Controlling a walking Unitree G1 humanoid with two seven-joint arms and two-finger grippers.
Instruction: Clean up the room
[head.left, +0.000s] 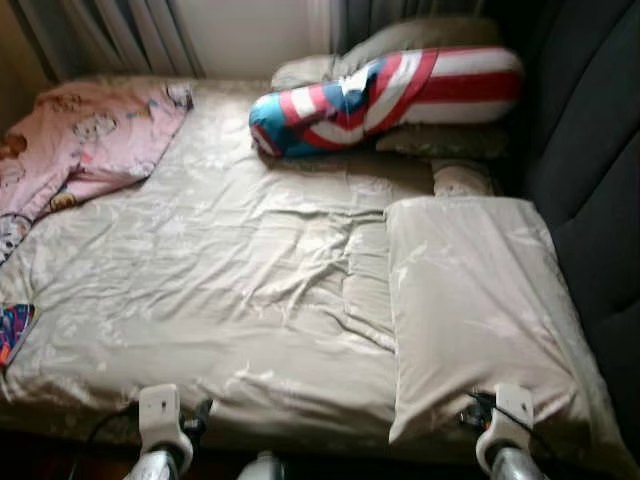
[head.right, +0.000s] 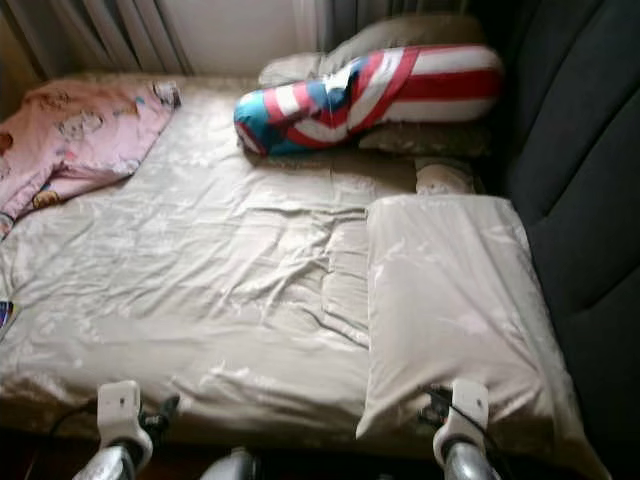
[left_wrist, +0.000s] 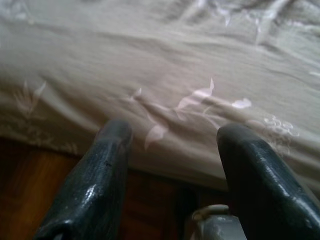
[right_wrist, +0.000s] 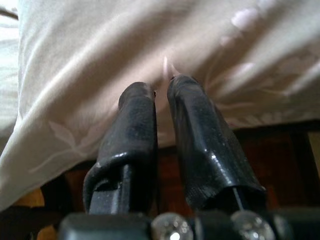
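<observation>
You have the bed (head.left: 230, 290) ahead: beige pillow (head.left: 470, 310) on its right half with your right gripper (right_wrist: 161, 87) at the pillow's near edge, fingers nearly together on nothing, left gripper (left_wrist: 172, 135) spread wide and empty by the bed's near edge, striped bolster (head.left: 390, 95) at its far end, pink blanket (head.left: 85, 140) at its far left corner.

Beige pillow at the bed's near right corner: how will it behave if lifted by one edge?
The beige pillow looks soft and plump, so it will likely sag and fold rather than stay flat. Its satiny cover may slip between the right gripper fingers. It is probably light for its bulk, and the bed sheet beneath looks equally slick.
</observation>
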